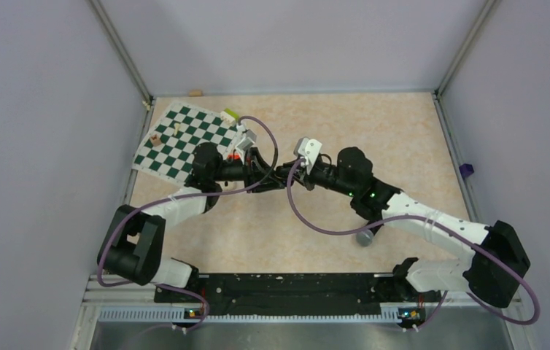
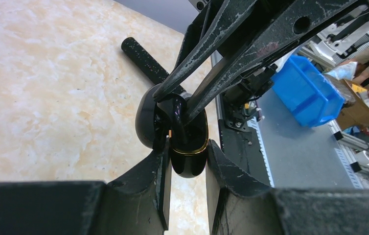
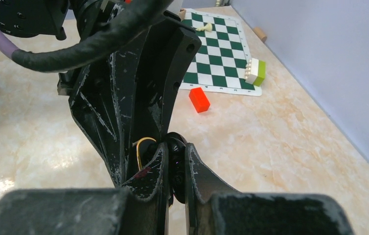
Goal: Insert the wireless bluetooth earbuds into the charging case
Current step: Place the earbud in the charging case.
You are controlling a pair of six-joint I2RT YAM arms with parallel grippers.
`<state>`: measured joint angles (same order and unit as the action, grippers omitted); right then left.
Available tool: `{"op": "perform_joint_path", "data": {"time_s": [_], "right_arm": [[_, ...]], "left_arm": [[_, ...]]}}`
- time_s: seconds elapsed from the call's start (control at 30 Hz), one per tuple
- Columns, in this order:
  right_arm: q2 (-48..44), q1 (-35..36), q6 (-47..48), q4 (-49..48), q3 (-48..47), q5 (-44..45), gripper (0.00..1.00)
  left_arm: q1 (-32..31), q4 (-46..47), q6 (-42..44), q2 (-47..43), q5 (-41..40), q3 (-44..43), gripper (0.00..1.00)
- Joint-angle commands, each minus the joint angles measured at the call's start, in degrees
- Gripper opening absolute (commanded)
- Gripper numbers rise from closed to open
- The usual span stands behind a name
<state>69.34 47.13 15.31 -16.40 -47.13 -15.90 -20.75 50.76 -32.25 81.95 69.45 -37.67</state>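
From above, the left gripper (image 1: 267,173) and right gripper (image 1: 287,176) meet tip to tip over the middle of the table (image 1: 345,124), near a chessboard (image 1: 184,138). What sits between them is too small to make out there. In the left wrist view the left fingers (image 2: 159,169) clamp the open charging case (image 2: 188,164), one on each side of its lower half, and the right arm's fingers reach down into its mouth. In the right wrist view the right fingers (image 3: 197,169) pinch a small black earbud (image 3: 175,147) just beside the case's gold rim, and an orange block (image 3: 198,99) lies well apart.
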Motion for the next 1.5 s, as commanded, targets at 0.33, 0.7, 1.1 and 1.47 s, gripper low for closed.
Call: {"op": "perform_joint_path", "data": {"time_s": [0.33,0.7,1.1,1.47], "right_arm": [[2.91,3.08,-5.20,13.50,-7.19,-2.66,0.00],[4.21,5.19,-2.49,13.89,-7.58,0.78,0.23],[1.62,4.98,-1.38,14.88,-8.84,-0.41,0.33],[-0.81,1.90,-2.52,13.60,-9.25,0.04,0.33]], "left_arm": [[0.56,-33.74,31.79,-6.29,-9.12,-8.42,0.00],[0.75,-35.21,33.74,-7.26,-7.32,-8.50,0.00],[0.79,-30.35,30.27,-7.68,0.24,-7.07,0.00],[0.54,-28.70,29.33,-7.71,3.43,-6.56,0.00]]}}
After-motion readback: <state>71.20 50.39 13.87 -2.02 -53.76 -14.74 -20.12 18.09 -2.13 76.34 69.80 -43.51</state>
